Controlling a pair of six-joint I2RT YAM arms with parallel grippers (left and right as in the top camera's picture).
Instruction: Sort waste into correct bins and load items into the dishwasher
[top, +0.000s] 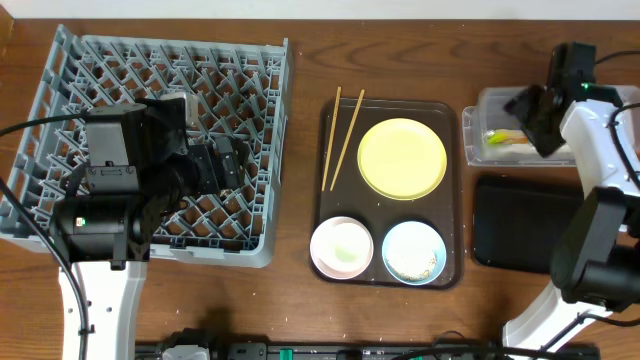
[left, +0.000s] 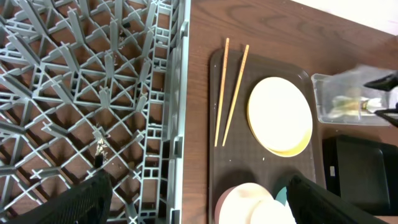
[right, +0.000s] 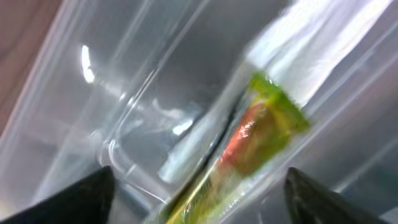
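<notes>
The grey dish rack (top: 250, 150) fills the left; my left gripper (top: 215, 165) hovers over it, open and empty (left: 199, 208). On the brown serving tray (top: 452, 190) lie two chopsticks (top: 340, 135), the yellow plate (top: 402, 158), the pink bowl (top: 342, 247) and the blue bowl (top: 414, 250), which holds white specks. My right gripper (top: 530, 110) is open above the clear tub (top: 490, 100). The yellow-green wrapper (right: 261, 137) lies in the tub between its fingers (right: 199, 205), with something white (right: 323, 37) beside it. The white cup stands in the pink bowl.
The flat black tray (top: 520, 225) lies in front of the clear tub at the right. A strip of bare wood (top: 300, 180) separates the rack from the brown tray. Cables trail at the left edge.
</notes>
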